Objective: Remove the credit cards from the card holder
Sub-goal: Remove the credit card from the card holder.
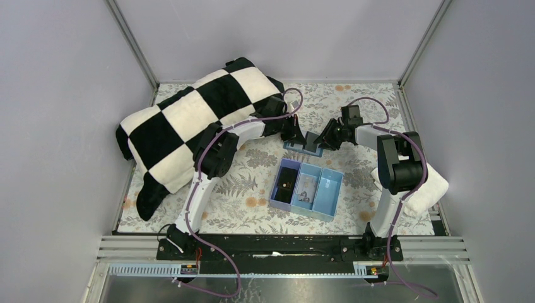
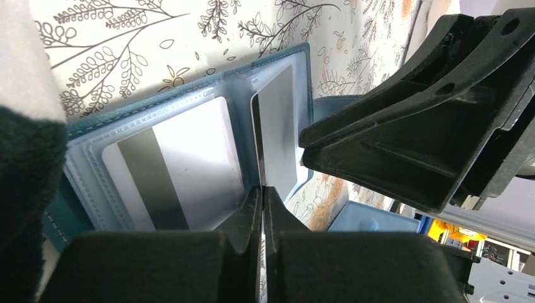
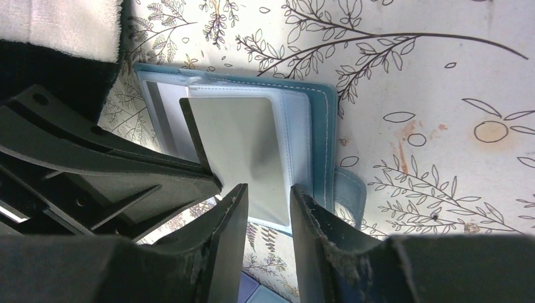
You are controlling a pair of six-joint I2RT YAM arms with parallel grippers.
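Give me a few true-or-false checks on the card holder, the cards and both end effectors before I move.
1. The card holder lies open. True.
2. The right end effector is shut tight. False: its fingers stand apart at the holder's near edge.
3. A striped card sits in a clear pocket. True.
4. The card holder is inside the tray. False: it lies on the floral table, beyond the tray.
5. The left end effector is shut on the edge of a tilted card. True, as far as the left wrist view shows.
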